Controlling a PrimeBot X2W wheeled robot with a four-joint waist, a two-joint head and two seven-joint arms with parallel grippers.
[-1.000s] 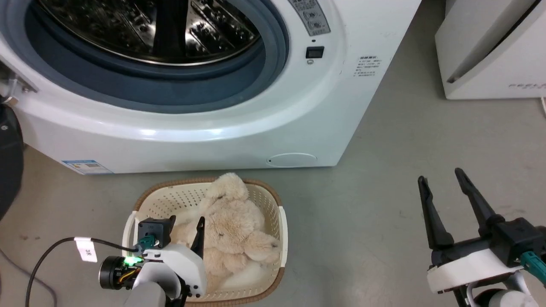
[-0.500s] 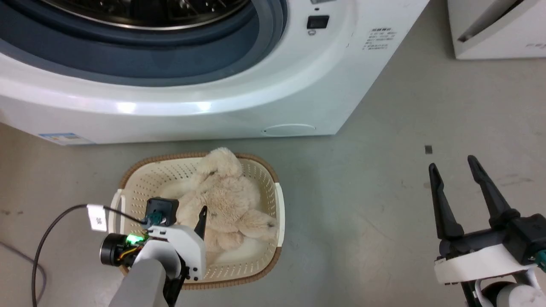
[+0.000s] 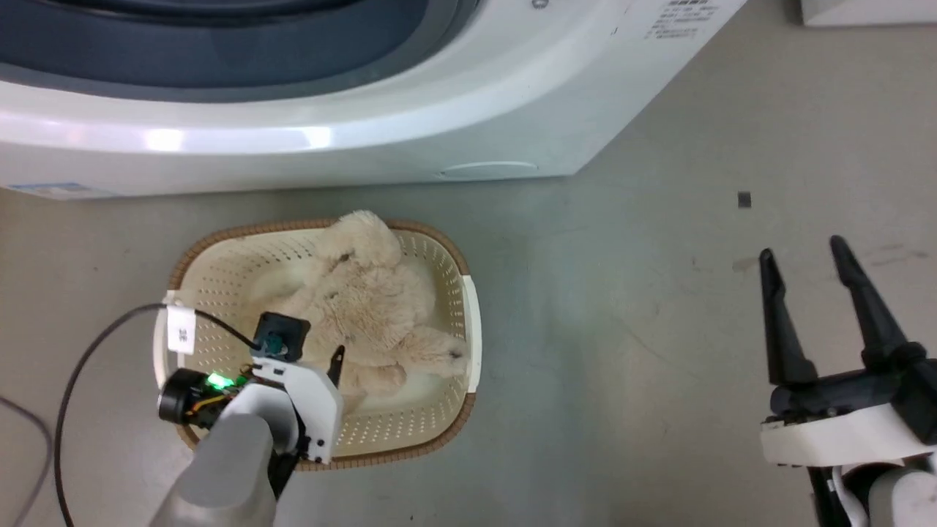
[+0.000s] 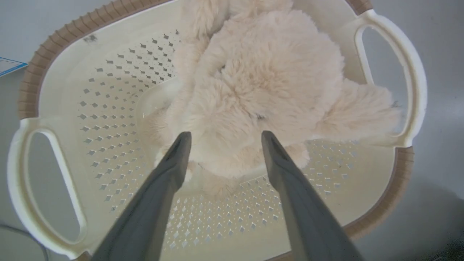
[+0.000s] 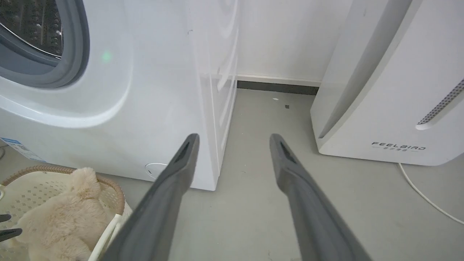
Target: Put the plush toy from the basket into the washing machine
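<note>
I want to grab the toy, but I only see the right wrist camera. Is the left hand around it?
Observer: Not yet. In the left wrist view the left hand is open, with both fingertips above the toy.
Operator: How is the toy lying?
Observer: In the head view it lies across the basket, with one paw against the white handle on the robot's right.
Operator: Does the basket touch the washer?
Observer: No. The head view shows a strip of floor between it and the washer.
</note>
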